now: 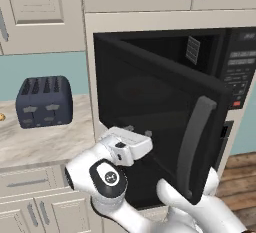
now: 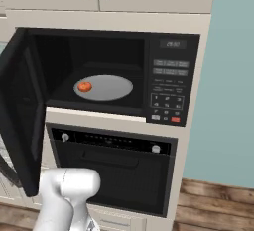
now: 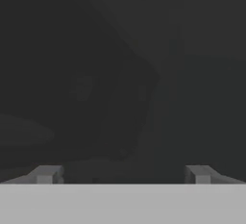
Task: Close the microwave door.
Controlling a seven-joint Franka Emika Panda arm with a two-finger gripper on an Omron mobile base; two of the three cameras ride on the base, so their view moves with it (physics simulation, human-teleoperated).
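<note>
Microwave door (image 1: pixel 150 112) stands swung wide open in the left base view, hinged at its left edge, its outer face toward me. A long curved grey handle (image 1: pixel 194 147) runs down its free right side. My pincer (image 1: pixel 137 129) sits against the dark glass, low on the panel.

From the right base view, the door (image 2: pixel 20 111) shows edge-on at the left; an orange fruit (image 2: pixel 85 86) lies on the plate (image 2: pixel 106 87) inside, above the oven (image 2: pixel 111 170).

In the hand view, my fingertips (image 3: pixel 45 174) are spread wide against dark glass. I judge the panel stiff, smooth, light on its hinge: push flat near the handle.
</note>
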